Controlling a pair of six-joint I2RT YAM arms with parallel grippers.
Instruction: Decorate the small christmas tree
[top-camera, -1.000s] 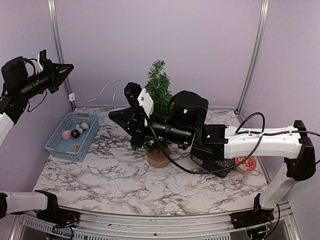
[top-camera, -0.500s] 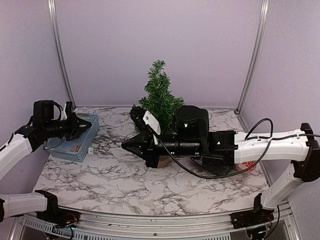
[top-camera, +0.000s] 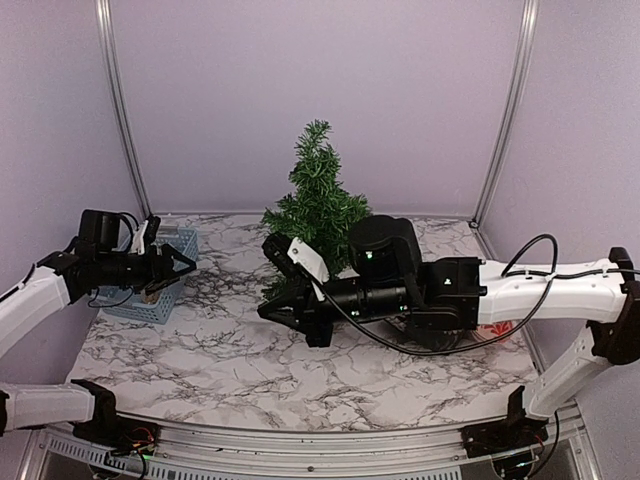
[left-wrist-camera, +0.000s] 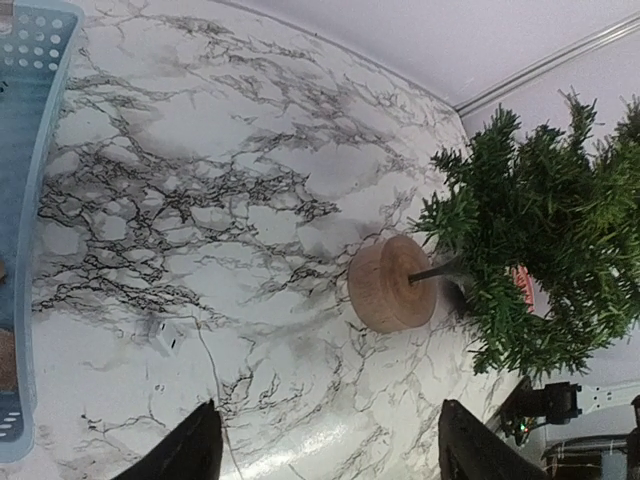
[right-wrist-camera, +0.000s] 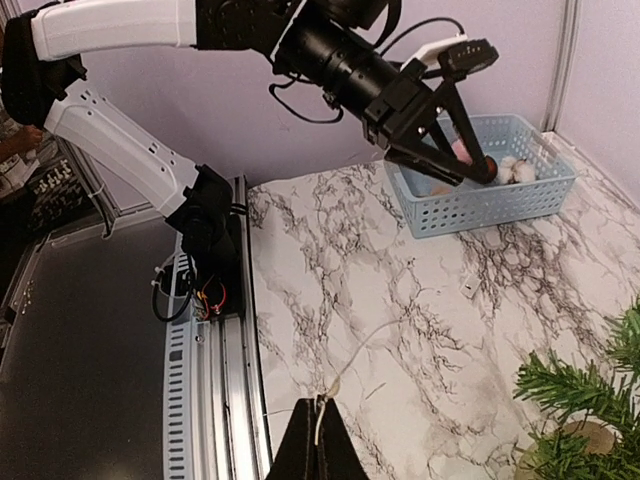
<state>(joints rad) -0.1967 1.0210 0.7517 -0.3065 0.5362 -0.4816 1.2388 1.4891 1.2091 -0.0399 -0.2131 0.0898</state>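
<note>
Well, nothing is hanging on the small christmas tree (top-camera: 318, 195) yet. It is standing upright at the back middle of the counter (top-camera: 250, 380) on its wooden stump (left-wrist-camera: 390, 285), and its branches are showing bare green in all 3 views. The ornaments are sitting in the blue basket (top-camera: 135, 306) at the left: a pink ball (right-wrist-camera: 460, 150), white ones (right-wrist-camera: 520, 172) and a brownish one (right-wrist-camera: 488, 166). The left arm (top-camera: 35, 295) is reaching over the counter to the right of that basket with its jaws spread wide and nothing between them, so a pick looks to be only starting. The right arm (top-camera: 540, 288) is stretching well above the counter in front of the tree, jaws clenched. A thin white thread (right-wrist-camera: 365, 350) is trailing from their tips, and I cannot tell whether it is pinched or just lying there. By my reckoning, every ornament is waiting to be fetched and hung.
</note>
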